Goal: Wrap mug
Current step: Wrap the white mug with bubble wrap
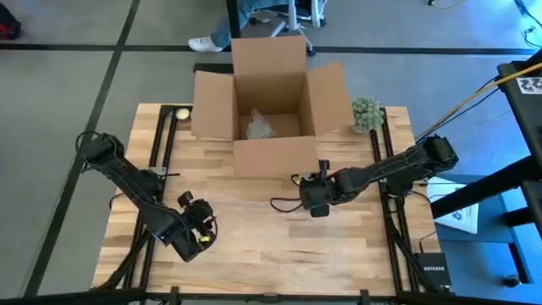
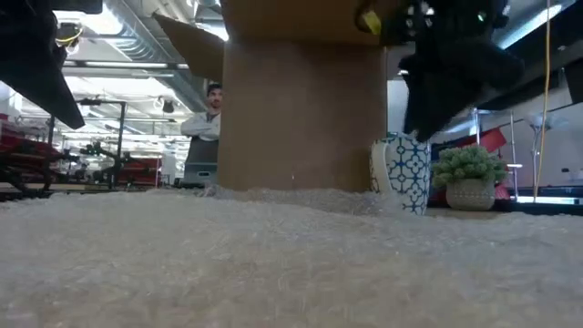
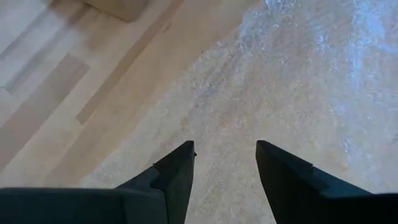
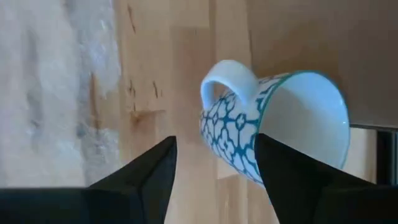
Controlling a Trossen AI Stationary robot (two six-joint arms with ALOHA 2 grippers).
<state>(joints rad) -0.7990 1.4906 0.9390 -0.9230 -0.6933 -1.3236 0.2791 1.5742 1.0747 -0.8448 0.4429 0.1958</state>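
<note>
Left arm reaching from the table's (image 1: 254,246) left edge toward its near side, bent at the elbow, wrist angled down. Left gripper (image 1: 201,230) low over the table's near-left part, its two dark fingers (image 3: 177,171) parted (a clear gap between the tips in the left wrist view).

Right arm stretched from the table's right edge toward its middle, forearm nearly level, cables trailing off the wrist. Right gripper (image 1: 315,202) near the table's centre, pointing down, fingers (image 4: 155,168) spread wide apart, the blue-and-white patterned mug between them.
</note>
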